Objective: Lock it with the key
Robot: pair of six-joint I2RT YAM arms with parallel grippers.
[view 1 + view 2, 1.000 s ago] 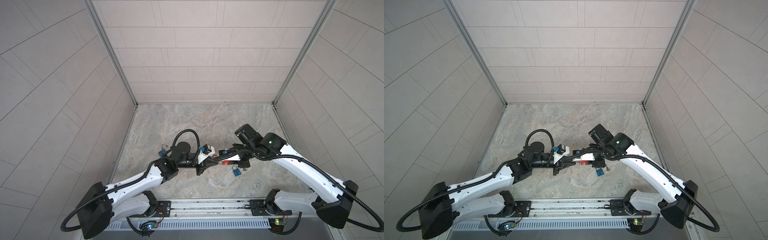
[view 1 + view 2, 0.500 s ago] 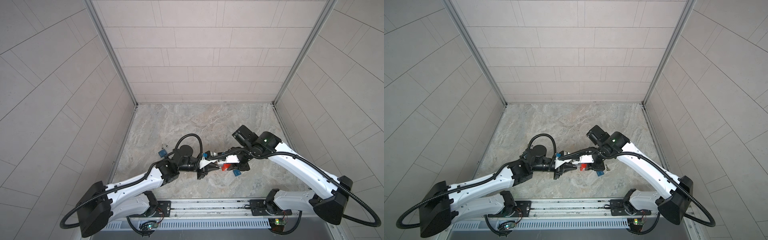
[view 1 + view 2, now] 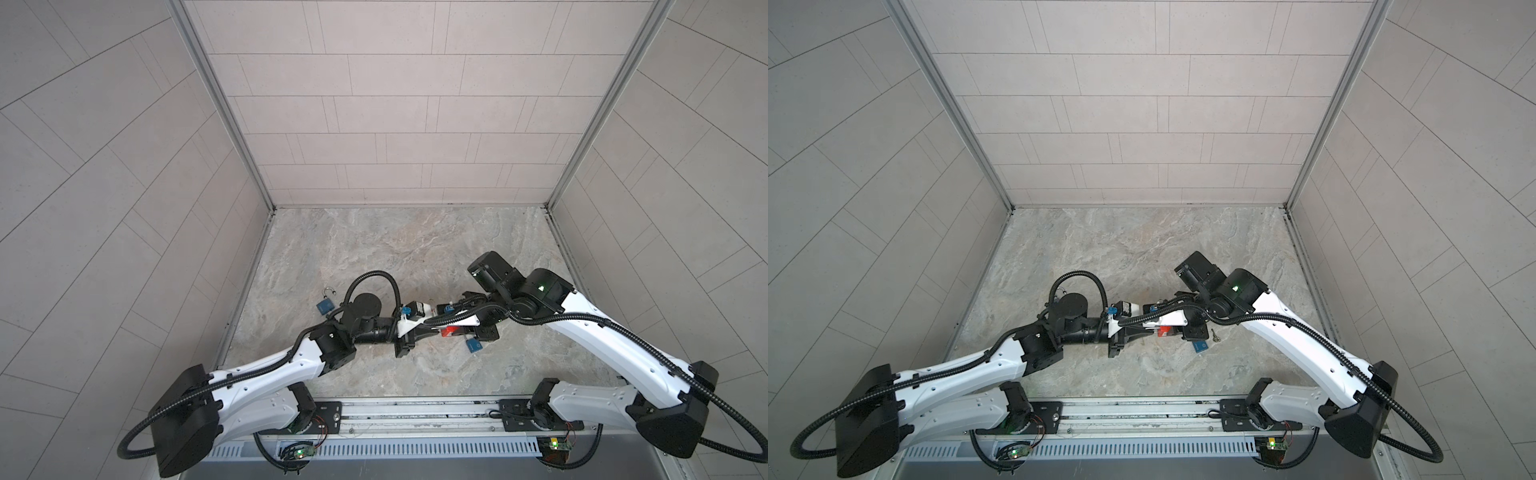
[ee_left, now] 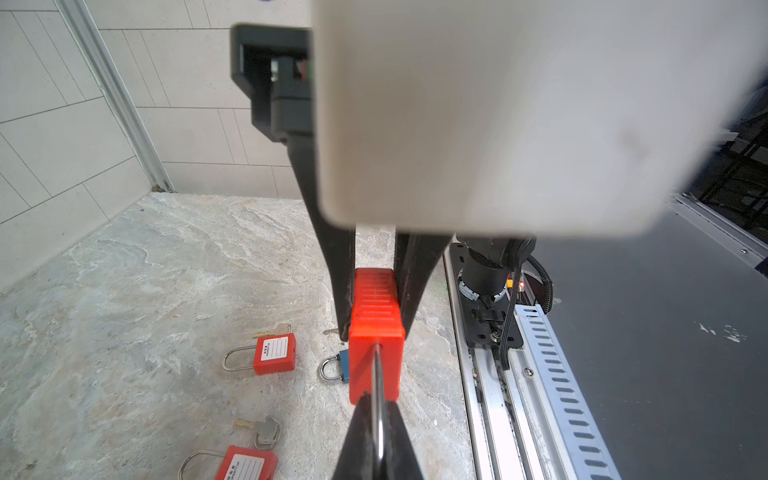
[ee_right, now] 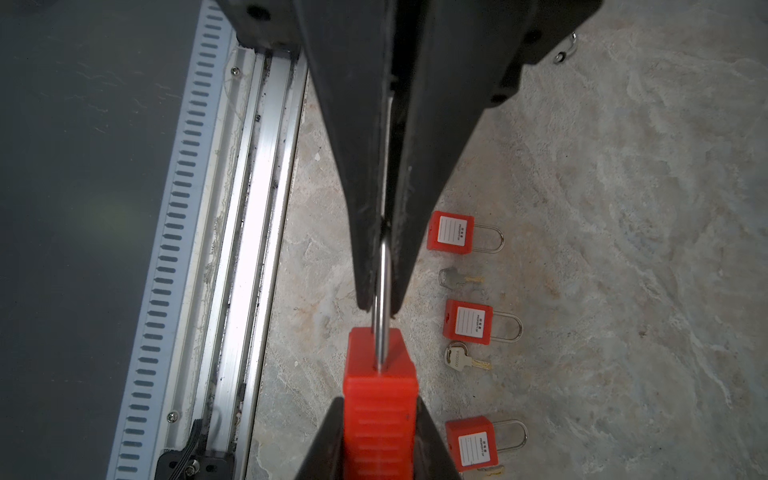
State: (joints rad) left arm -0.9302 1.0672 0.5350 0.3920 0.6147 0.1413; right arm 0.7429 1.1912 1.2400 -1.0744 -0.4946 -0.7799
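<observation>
Alignment is deciding this step. The padlock [image 4: 376,316] is hanging clear of the surface [image 5: 623,249], held between the two arms. The left gripper [image 4: 377,403] is clamping the shackle [image 5: 381,291], its fingers [image 4: 357,440] closed down onto the thin steel bar. The right gripper [image 5: 380,409] is gripping the red body, its fingers [image 5: 324,449] pressing on two opposite faces. Neither gripper is holding a key [image 5: 457,360]. One is lying on the surface between two spare padlocks [image 5: 467,322].

The step in hand appears to be pressing the shackle home into the body before a key is brought.

- Drive the two grippers toward each other strictly along the shackle legs. Any sideways offset is likely to jam the free leg at its hole.
- Hold both wrists without twist. The round bar is offering little contact area and may pivot between the left fingers.
- Confirm seating from another angle. The shackle is showing edge-on in both wrist views, so the free leg's position cannot be told.
- Expect a regrasp. The keyhole end is facing the right gripper's palm and is hidden.

The long axis is running roughly level from one gripper to the other, across both top views. The shackle is pointing toward the left arm and the base toward the right arm. A ribbed narrow side is facing both wrist cameras.
</observation>
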